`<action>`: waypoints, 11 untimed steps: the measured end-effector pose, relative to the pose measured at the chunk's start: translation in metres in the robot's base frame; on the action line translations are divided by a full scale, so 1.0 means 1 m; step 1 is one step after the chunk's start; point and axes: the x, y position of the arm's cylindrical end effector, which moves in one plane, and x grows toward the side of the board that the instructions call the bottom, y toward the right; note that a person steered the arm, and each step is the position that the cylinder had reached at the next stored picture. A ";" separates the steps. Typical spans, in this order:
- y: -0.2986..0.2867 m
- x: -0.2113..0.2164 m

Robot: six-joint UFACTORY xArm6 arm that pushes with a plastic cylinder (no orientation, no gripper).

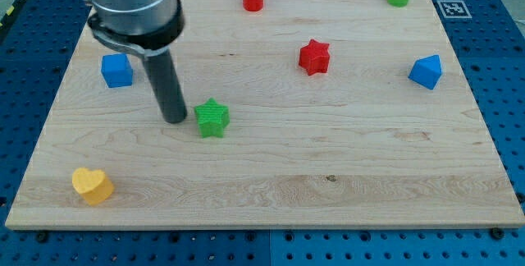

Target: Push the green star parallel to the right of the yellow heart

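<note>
Where visible, 2 stars (212,118) (314,57).

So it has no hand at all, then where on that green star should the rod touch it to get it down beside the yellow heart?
No gripping, only pushing. The green star sits above and to the right of the yellow heart, so it probably needs shoving toward the view's bottom. My tip now stands at its left side; it should likely come round to the star's top edge, centred between points.

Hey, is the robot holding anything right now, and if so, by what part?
Nothing is held. My tip rests on the board just to the view's left of the green star; whether they touch cannot be told.
</note>
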 end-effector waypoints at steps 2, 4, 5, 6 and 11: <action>0.055 0.006; 0.075 -0.020; 0.098 0.004; 0.116 0.019; 0.171 0.041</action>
